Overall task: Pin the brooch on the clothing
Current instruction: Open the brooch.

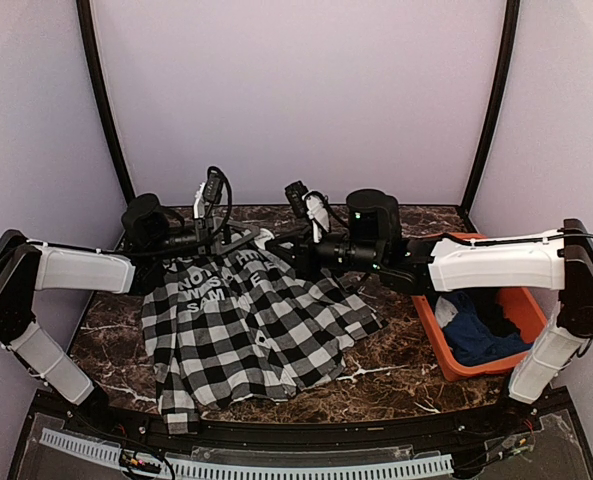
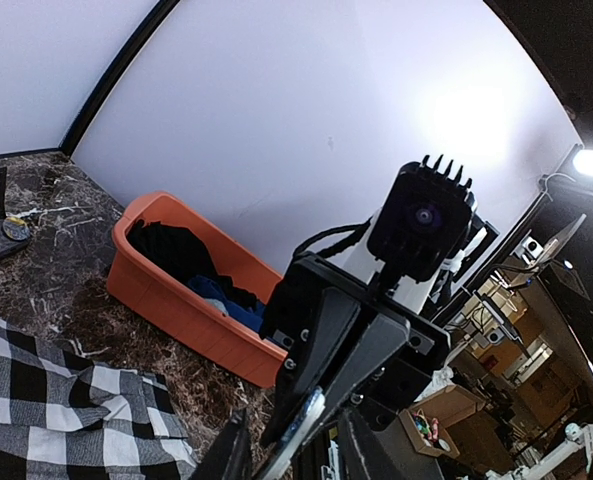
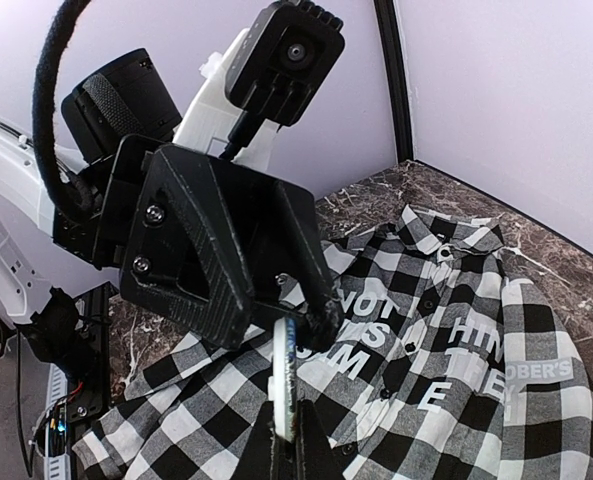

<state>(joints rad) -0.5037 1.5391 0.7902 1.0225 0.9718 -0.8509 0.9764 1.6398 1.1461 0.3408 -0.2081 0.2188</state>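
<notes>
shirt lettering, white block capitals, face up: "not", "same", "thin" readable; small label ending "ober's". rest lost in folds.

right gripper: jaws pinched tight on lower edge of brooch. left gripper: narrow gap, fingers either side of brooch; contact cannot be told.

brooch: thin disc, seen edge-on, long axis upright in right wrist view, tilted in left wrist view. held in air above shirt's lettered collar end, between the two grippers.

shirt: spread on marble table, left of centre, collar toward far side, hem toward near edge.
</notes>
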